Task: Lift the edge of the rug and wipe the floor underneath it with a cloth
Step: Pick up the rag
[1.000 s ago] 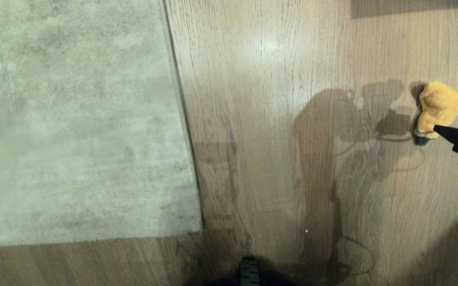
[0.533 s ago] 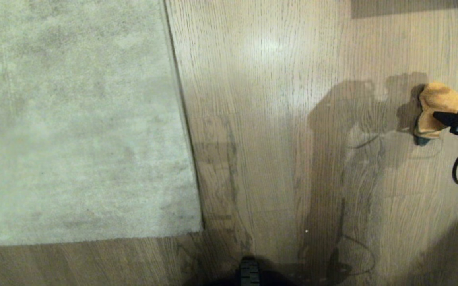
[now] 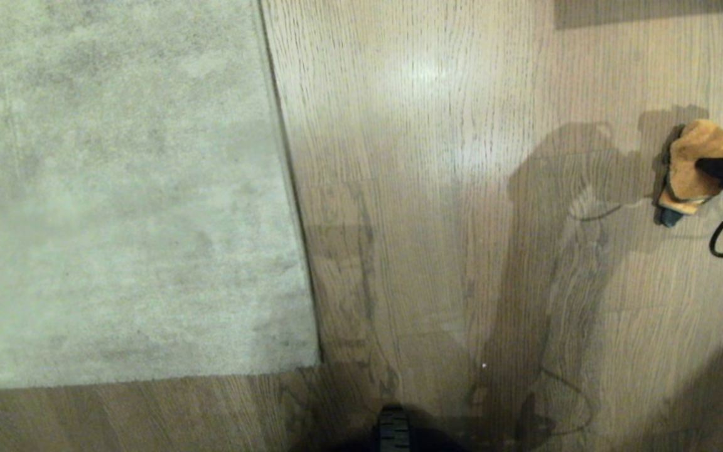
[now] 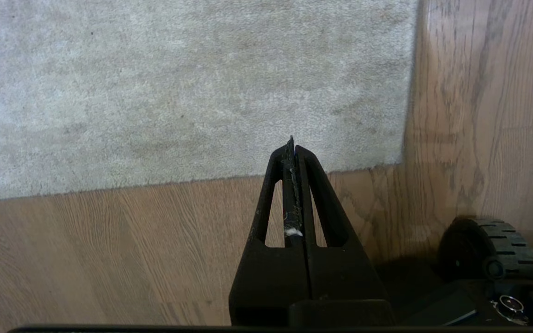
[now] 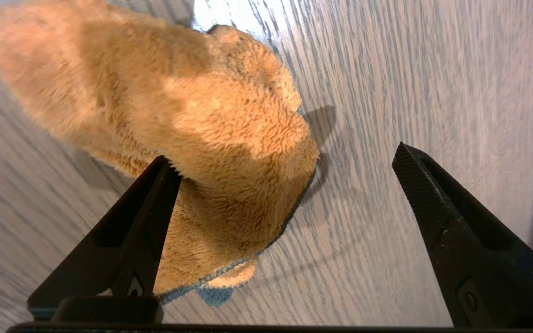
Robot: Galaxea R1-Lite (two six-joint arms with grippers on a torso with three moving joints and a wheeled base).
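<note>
STEP: cloth pickup | right gripper (image 5: 285,175) fingers spread wide, cloth (image 5: 164,120) off-centre against one finger | ADVICE: centre over cloth on floor (image 3: 437,188), then close | left gripper (image 4: 293,152) fingers closed, empty

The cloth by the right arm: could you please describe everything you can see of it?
The cloth is a small orange-yellow rag of fluffy, plush-looking pile with thin dark-blue edging and a blue tag at one corner. It lies bunched in a heap on the wood-grain floor, far right of the rug. The right end effector stands open over it, one finger against its side.
</note>
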